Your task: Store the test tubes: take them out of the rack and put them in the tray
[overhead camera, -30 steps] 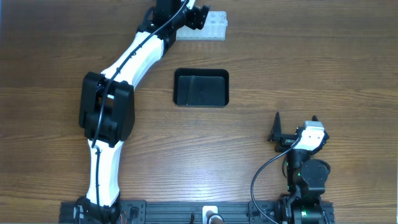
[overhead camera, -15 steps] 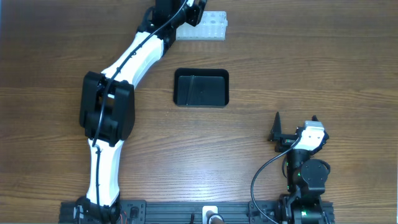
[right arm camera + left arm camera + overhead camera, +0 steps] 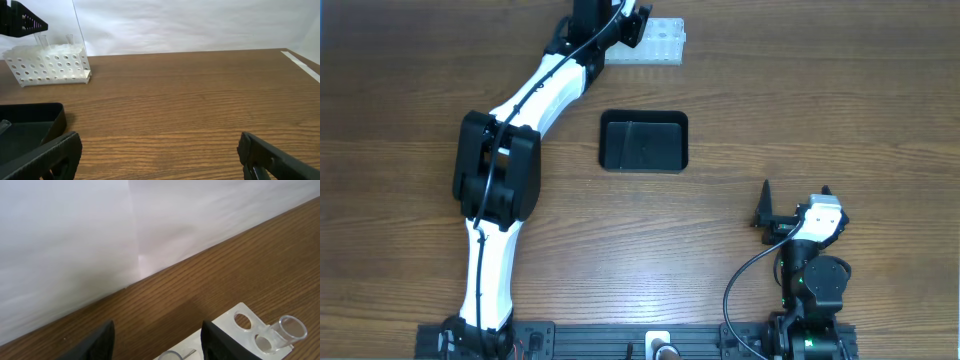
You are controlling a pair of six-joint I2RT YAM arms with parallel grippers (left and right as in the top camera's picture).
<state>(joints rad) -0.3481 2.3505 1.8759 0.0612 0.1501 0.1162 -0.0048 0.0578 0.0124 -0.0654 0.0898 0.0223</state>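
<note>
The white test tube rack (image 3: 648,42) stands at the table's far edge. My left gripper (image 3: 631,24) hovers over its left end, open. In the left wrist view its dark fingers (image 3: 91,342) stand wide apart above the rack (image 3: 240,330); one clear tube's rim (image 3: 171,356) shows between them and another tube (image 3: 289,330) leans at the rack's corner. In the right wrist view three tubes (image 3: 42,39) stand in the rack (image 3: 49,65). The black tray (image 3: 643,141) sits mid-table with a clear tube (image 3: 4,125) in it. My right gripper (image 3: 794,205) rests open near its base.
A white wall (image 3: 150,225) rises right behind the rack. Bare wooden table (image 3: 820,110) stretches to the right of the tray and the rack. The left arm's elbow (image 3: 498,180) hangs over the table's left half.
The left arm's elbow has shifted slightly and its gripper has crept a little to the right over the rack. The right arm has not moved.
</note>
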